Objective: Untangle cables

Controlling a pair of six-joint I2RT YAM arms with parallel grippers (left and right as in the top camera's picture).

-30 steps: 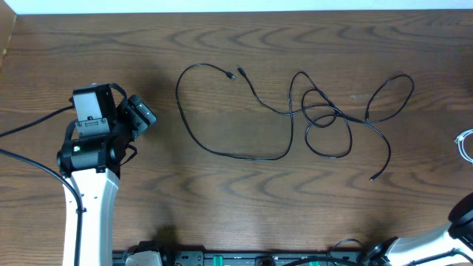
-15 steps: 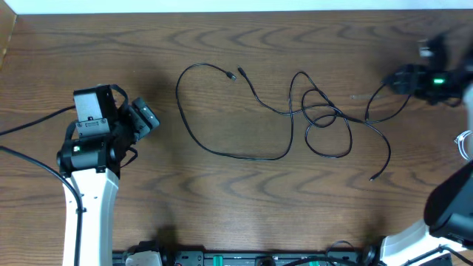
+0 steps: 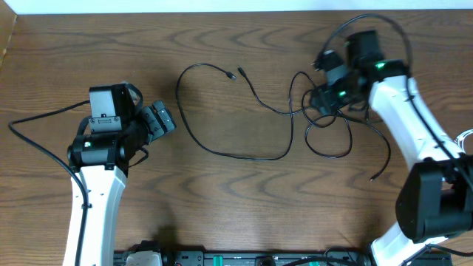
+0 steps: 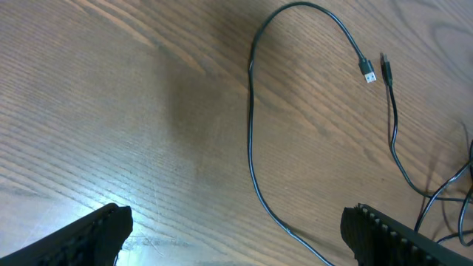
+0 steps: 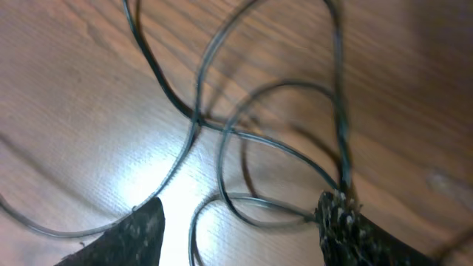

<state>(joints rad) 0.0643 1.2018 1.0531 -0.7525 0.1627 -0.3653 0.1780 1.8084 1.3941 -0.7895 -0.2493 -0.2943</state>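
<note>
The black cable (image 3: 251, 157) lies across the middle of the table, with a wide loop on the left and a tangle of loops (image 3: 325, 118) on the right. Two small plugs (image 4: 367, 70) lie close together at the back. My right gripper (image 3: 319, 96) hovers over the tangle, open, and several blurred black strands (image 5: 244, 148) run between its fingers (image 5: 347, 229). My left gripper (image 3: 164, 120) stands wide open left of the big loop, with nothing between its fingertips. Only a bit of the white cable (image 3: 464, 142) shows at the right edge.
Another end of the black cable (image 3: 374, 177) lies loose at the front right. A thick robot cable (image 3: 37, 122) trails left from my left arm. An equipment bar (image 3: 236, 258) runs along the front edge.
My right arm has swung in from the far right and now sits over the tangle. My left arm has shifted a little to the right. The cables lie as before.
</note>
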